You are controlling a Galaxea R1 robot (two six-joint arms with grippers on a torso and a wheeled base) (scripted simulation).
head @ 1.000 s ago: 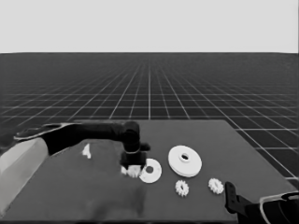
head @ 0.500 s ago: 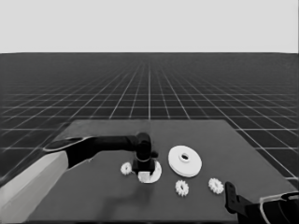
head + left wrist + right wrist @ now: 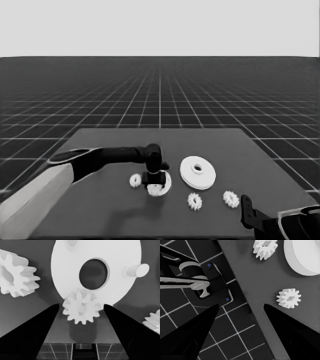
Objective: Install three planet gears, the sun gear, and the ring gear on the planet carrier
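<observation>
Dark table [image 3: 100,210], gear [image 3: 81,309] on smaller round part [image 3: 115,270]

The table [image 3: 260,165] is a dark, flat rectangular surface. Beyond its edges lies a floor [image 3: 160,95] marked with a pale grid running to the horizon. Past one table corner, dark machinery [image 3: 207,287] with pale bands and small blue lights stands over the floor grid.

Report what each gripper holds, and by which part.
Nothing is held. The left gripper stands open around a small white toothed gear on the smaller white round part, untouched. The parked right gripper is empty.
</observation>
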